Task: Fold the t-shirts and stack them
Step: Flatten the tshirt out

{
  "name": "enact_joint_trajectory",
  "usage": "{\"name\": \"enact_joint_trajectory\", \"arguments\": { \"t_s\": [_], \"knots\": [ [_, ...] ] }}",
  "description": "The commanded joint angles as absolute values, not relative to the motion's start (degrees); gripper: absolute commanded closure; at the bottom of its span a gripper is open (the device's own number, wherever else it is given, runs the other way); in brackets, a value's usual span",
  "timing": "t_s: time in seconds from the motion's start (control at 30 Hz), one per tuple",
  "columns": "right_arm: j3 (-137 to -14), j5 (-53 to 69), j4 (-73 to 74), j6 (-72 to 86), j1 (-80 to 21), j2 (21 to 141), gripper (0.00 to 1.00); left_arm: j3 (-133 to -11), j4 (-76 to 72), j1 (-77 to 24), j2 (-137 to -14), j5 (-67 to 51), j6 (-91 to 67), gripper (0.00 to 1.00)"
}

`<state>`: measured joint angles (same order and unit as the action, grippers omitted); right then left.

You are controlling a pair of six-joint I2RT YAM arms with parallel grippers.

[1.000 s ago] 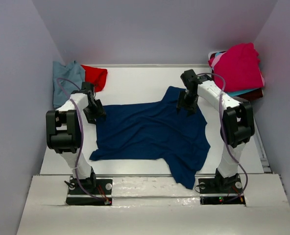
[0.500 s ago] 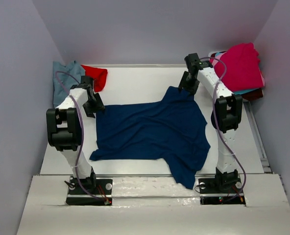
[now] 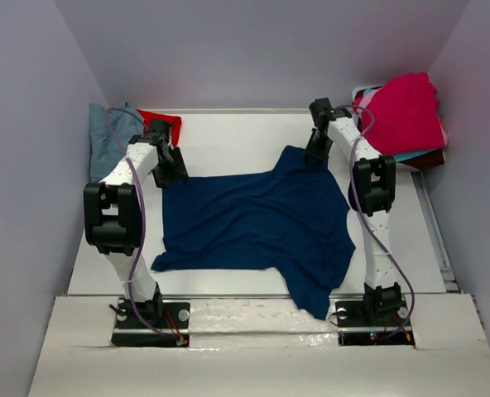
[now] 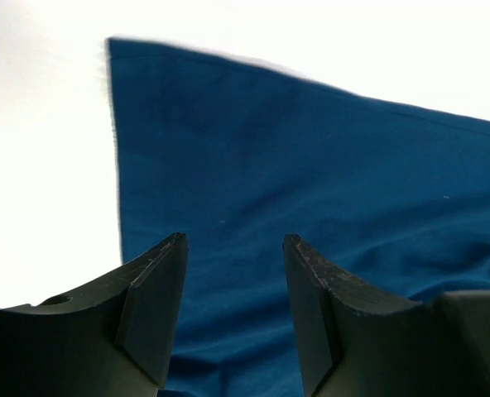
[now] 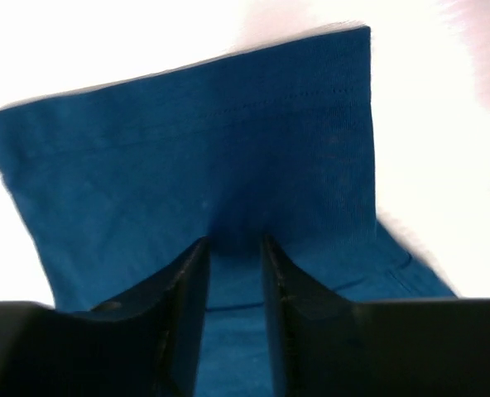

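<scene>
**Both arms reach to the far edge of the navy tee**

Since a second ago both arms have stretched further from their bases. The left gripper has slid up to the far-left corner of the navy t-shirt, and the right gripper has moved off the shirt's body onto its far sleeve, with its jaws drawn closer together. The shirt lies spread on the white table, one part hanging over the near edge.

The left arm leans forward with its wrist tipped down. In the left wrist view its claw stands open, its fingers well apart above the cloth near the corner. The right arm is almost fully extended. In the right wrist view its claw is narrow, with sleeve cloth in the slim gap between the fingers — whether it is actually pinched I cannot tell.

A blue-grey shirt and a red shirt lie at the far left, and a magenta shirt tops the heap at the far right.
</scene>
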<state>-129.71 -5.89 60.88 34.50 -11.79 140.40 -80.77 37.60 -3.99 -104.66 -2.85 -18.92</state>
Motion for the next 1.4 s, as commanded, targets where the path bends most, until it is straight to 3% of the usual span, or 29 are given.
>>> {"name": "enact_joint_trajectory", "arguments": {
  "t_s": [0.0,0.2,0.5,0.63,0.83,1.2,1.37],
  "knots": [
    [-131.57,-6.86,59.94,34.28,-11.07,140.89,0.67,-84.46,39.29,-5.62,-104.76,-3.60,-18.63,0.39],
    [-132.27,-7.21,59.06,33.40,-11.07,142.12,0.75,-85.17,39.73,-6.15,-106.17,-4.13,-18.28,0.39],
    [-138.68,-6.42,60.38,30.94,-11.07,146.95,0.73,-85.25,39.64,-6.68,-107.58,-4.75,-18.11,0.39],
    [-139.14,-5.80,60.12,30.06,-11.07,147.13,0.66,-85.08,39.55,-6.68,-107.84,-4.48,-18.28,0.39],
    [-138.95,-7.55,59.24,26.82,-11.07,146.60,0.47,-83.67,38.94,-7.21,-108.02,-4.75,-18.46,0.39],
    [-139.57,-10.46,58.27,24.79,-11.07,144.41,0.43,-81.74,38.58,-7.73,-107.14,-4.39,-18.55,0.39],
    [-134.30,-8.62,53.62,24.52,-11.07,140.02,0.43,-80.07,37.97,-7.73,-106.70,-4.39,-18.63,0.39]
  ]
}}
